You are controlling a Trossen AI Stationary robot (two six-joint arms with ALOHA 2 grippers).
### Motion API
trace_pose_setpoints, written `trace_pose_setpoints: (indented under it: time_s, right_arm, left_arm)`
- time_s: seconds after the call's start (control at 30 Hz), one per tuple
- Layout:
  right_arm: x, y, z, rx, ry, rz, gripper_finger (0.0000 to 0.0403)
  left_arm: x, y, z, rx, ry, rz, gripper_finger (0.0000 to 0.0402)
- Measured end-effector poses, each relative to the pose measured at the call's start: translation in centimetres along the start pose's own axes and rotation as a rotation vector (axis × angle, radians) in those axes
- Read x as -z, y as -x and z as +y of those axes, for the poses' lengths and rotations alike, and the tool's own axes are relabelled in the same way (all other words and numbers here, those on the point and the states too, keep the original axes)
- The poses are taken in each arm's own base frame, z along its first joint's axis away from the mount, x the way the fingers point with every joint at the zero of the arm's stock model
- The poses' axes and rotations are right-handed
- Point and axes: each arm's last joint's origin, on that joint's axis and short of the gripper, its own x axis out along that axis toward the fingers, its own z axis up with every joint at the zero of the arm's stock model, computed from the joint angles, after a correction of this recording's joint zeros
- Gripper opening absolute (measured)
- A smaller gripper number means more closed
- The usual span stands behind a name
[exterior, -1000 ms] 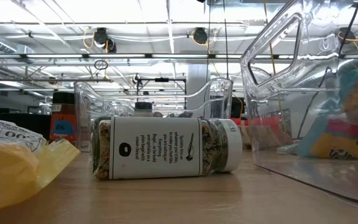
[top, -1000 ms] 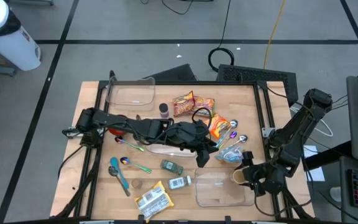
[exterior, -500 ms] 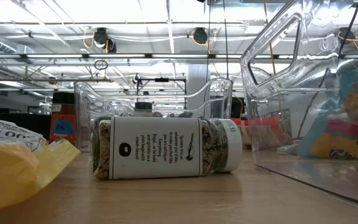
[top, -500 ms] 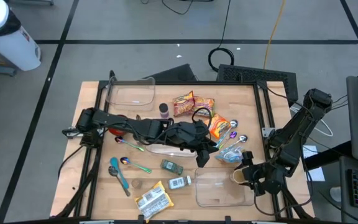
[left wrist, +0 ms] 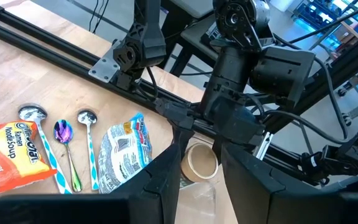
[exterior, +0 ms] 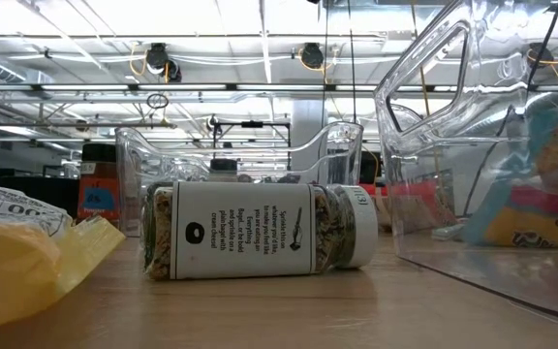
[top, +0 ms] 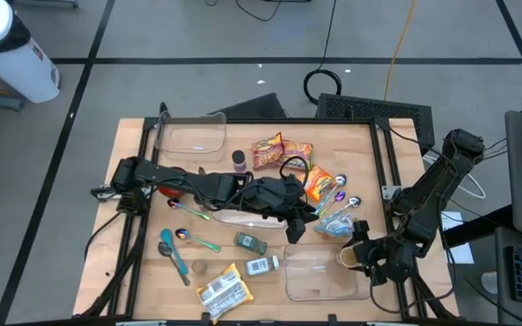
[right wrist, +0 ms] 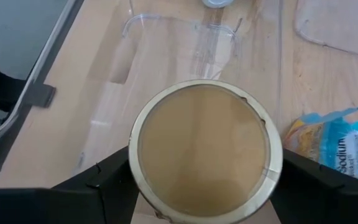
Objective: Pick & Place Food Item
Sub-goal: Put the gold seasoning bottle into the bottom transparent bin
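Already the right fingers [right wrist: 201, 208] pinched a round tan cup [right wrist: 206, 149] just beside the clear tray's [top: 320, 276] right edge; the left fingers [left wrist: 197, 162], spread, hovered mid-table.

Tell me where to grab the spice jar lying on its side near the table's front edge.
Grip the spice jar across the middle of its labelled body, coming straight down from above. It lies flat, so the round sides are exposed, and the cap end is narrower.
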Motion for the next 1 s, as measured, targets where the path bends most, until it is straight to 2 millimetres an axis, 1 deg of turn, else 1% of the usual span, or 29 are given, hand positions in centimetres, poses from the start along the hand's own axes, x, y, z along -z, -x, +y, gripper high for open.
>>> trace_pose_setpoints:
  time_s: [0.17, 0.77, 1.0]
  right_arm:
    - [0.01, -0.01, 0.02, -0.006, -0.005, 0.004, 0.0291]
    - [0.00, -0.01, 0.10, -0.026, 0.016, 0.012, 0.0294]
    - [0.01, -0.01, 0.10, -0.025, 0.017, 0.013, 0.0268]
  left_arm:
    - [0.00, 0.00, 0.00, 0.000, 0.000, 0.000, 0.0122]
    - [0.01, 0.00, -0.01, 0.000, -0.001, 0.000, 0.0122]
    - [0.01, 0.00, -0.01, 0.000, -0.001, 0.000, 0.0122]
